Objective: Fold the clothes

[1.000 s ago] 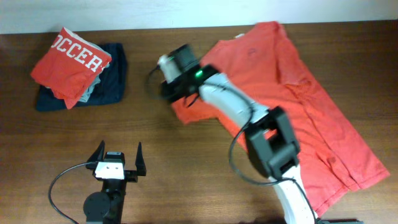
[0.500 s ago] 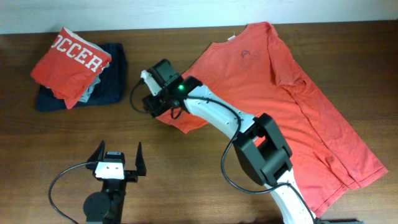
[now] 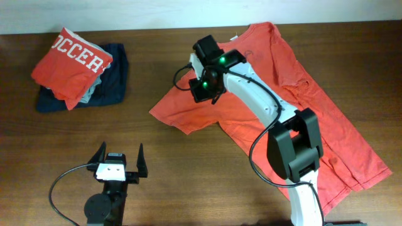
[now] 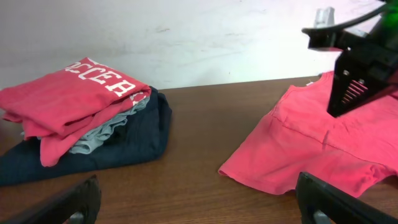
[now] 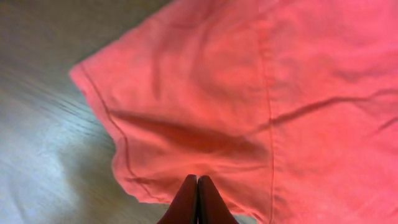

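While T-shirt [image 3: 339, 138] sprawls — wooden table [image 3: 188, 163] meets white wall [image 4: 186, 37].

Right jaws rightward, away from sleeve [image 3: 176, 113] edge.

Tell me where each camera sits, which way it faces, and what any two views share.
Overhead: above the table, looking straight down; both arms show, left gripper open, right gripper over the coral T-shirt.
Left wrist: low over the table, facing the wall; own open fingers at the bottom corners.
Right wrist: looking down on the T-shirt's sleeve; own shut fingertips at the bottom edge.
Shared: overhead and left wrist both show the folded pile and the right arm.
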Controlling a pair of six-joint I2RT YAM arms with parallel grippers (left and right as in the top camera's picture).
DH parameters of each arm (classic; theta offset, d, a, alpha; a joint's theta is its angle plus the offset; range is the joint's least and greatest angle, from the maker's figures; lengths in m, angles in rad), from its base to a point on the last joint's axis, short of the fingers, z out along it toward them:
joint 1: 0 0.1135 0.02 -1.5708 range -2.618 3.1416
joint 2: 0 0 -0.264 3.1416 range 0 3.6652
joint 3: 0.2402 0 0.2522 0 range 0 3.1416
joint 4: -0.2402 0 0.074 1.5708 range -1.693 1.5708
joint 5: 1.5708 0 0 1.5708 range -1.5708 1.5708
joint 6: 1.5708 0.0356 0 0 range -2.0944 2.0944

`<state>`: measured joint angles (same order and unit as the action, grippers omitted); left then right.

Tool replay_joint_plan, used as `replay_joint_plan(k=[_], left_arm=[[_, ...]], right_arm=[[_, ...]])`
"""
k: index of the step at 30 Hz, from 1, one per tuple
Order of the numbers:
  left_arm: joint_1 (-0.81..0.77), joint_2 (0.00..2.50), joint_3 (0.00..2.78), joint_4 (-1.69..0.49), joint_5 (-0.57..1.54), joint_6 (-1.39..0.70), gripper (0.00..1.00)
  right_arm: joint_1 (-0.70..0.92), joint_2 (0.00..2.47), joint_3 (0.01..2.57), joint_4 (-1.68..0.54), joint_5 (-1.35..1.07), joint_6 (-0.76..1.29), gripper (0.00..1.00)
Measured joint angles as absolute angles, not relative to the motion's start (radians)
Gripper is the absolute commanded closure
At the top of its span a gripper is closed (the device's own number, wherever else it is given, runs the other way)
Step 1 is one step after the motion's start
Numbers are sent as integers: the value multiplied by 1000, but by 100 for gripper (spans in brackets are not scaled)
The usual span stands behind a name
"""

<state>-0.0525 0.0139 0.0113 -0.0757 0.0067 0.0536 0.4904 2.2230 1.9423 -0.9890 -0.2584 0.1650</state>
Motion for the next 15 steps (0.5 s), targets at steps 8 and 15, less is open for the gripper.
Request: replay_joint_plan(k=[8,15], left_arm=[[-52,14,11,-76,7,54,1],[-52,14,11,-76,7,54,1]], right_arm=[[518,2223,1812,-915,-259,209,96],[559,2223,1724,-847,-259,236,96]])
